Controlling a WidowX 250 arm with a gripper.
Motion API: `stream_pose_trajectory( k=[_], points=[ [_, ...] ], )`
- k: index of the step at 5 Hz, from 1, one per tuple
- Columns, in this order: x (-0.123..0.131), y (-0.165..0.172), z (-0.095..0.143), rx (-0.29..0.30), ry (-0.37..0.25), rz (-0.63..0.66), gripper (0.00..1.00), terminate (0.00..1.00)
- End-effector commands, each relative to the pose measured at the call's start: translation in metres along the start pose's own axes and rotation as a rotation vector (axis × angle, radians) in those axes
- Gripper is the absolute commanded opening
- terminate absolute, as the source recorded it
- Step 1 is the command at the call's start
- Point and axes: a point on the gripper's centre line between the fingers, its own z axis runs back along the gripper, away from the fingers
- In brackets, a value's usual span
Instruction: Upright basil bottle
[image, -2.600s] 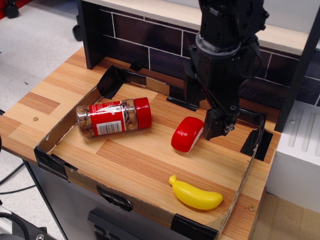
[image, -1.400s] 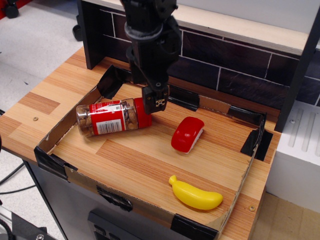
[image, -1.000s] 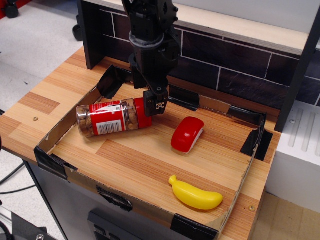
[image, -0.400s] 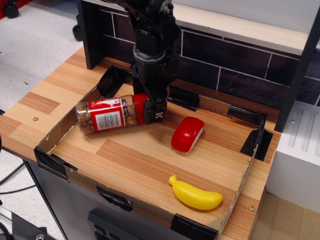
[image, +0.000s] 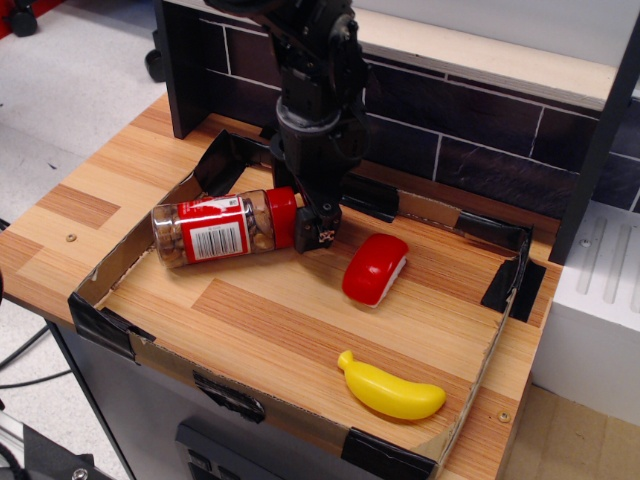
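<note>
The basil bottle (image: 222, 228) is lying on its side near the back left of the shallow cardboard tray (image: 118, 262), base pointing at the left wall and red cap pointing right. The gripper (image: 313, 226) is now sitting right at that cap end; a couple of seconds ago it was hanging over by the red-and-white rounded block (image: 375, 268), and it has been crossing the tray and dropping to bottle level since. The bottle has also shifted a little in the last second, which suggests the fingers are already touching or nudging the cap. Only one dark fingertip (image: 324, 232) is showing beside the cap, but the fingers are still open and not clamping it. The bottle is not yet rising. The yellow banana (image: 391, 389) is lying well apart at the front.
</note>
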Motion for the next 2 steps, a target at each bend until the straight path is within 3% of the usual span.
stream_pose_trajectory(
  k=[1, 2],
  points=[
    [0.0006, 0.0012, 0.002, 0.046, -0.005, -0.013, 1.0, 0.0],
    [-0.0027, 0.0013, 0.003, 0.053, -0.005, -0.008, 1.0, 0.0]
  ],
)
